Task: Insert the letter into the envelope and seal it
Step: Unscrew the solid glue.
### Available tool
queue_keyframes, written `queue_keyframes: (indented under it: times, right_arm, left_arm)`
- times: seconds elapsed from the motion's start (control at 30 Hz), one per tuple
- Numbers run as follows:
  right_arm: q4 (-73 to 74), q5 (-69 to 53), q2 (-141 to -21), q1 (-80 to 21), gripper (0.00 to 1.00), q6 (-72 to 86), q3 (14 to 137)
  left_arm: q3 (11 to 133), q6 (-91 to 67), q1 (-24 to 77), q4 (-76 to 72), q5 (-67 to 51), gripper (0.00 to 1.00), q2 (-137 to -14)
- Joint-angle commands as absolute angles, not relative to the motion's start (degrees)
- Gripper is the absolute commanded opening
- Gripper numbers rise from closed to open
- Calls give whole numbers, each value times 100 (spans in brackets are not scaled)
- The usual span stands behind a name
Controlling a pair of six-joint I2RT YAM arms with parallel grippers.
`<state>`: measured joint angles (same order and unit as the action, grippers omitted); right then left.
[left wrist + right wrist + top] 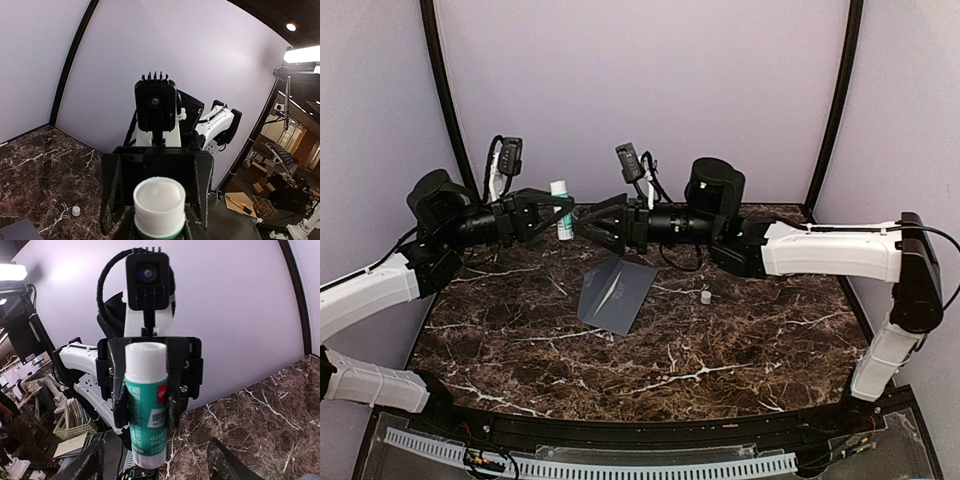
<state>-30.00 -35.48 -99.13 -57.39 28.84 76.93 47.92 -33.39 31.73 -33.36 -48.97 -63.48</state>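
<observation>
The left gripper (550, 214) clenches an upright glue stick (146, 405) near the bench's (720, 360) far edge. The right gripper (586, 224) faces it, released; the envelope (615, 293) lies mid-bench.

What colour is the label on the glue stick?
Teal-green, on the white glue stick; clearest in the right wrist view.

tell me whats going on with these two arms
The left fingers hold a glue stick upright in the air. The right fingers face it, open on either side of the stick and not gripping it. The grey envelope lies flat on the table, with a small white cap beside it. The letter is not in sight.
</observation>
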Motion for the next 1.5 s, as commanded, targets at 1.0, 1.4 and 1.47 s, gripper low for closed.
queue_keyframes:
  times: [1.0, 1.4, 1.47]
  right_arm:
    - [-993, -794, -10587, -6306, 49, 1952, 8972]
    - [-984, -510, -10548, -6291, 48, 1903, 8996]
    - [-992, -525, -10537, -6282, 47, 1907, 9004]
  left_arm:
    - [4808, -3162, 3146, -2935, -2981, 0, -6432]
    - [4827, -3203, 3146, -2978, -3174, 0, -6400]
    - [4825, -3215, 3146, -2975, -3211, 0, -6406]
